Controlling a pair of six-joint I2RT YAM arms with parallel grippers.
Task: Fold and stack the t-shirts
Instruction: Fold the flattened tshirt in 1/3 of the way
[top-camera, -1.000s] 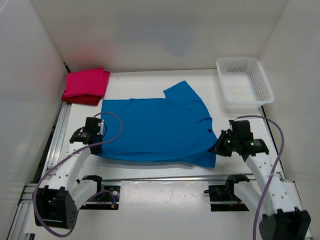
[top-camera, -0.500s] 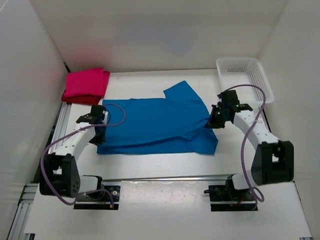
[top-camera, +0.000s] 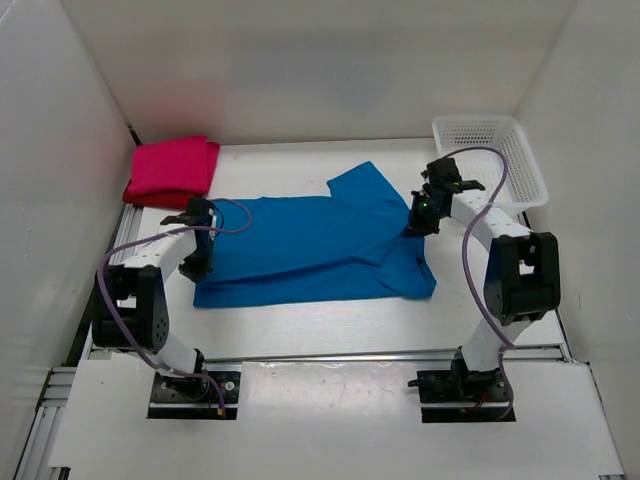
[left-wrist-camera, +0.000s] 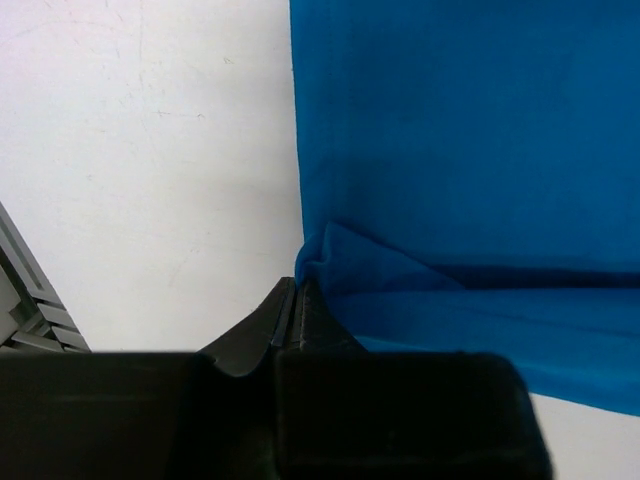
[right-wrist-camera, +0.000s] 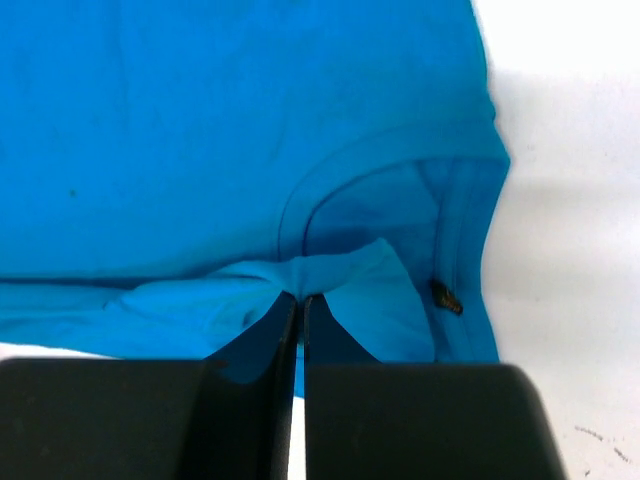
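Right, white table (top-camera: 300, 340), white walls (top-camera: 300, 70) on 3 sides. Mid-table lies the blue shirt (top-camera: 300, 250), partly folded, w/ a layer lifted at each pinch. Your L gripper (left-wrist-camera: 298, 283) is closed tight on a tuck of its 9 o'clock edge. Your R gripper (right-wrist-camera: 300, 297) is clamped on cloth just by the collar, 3 o'clock side. At 10 o'clock the pink shirt (top-camera: 172, 165) sits folded on the red shirt (top-camera: 160, 198); basket (top-camera: 500, 130) at 2, just beyond the R arm. Room to move at 6 o'clock, btwn shirt & arm bases.
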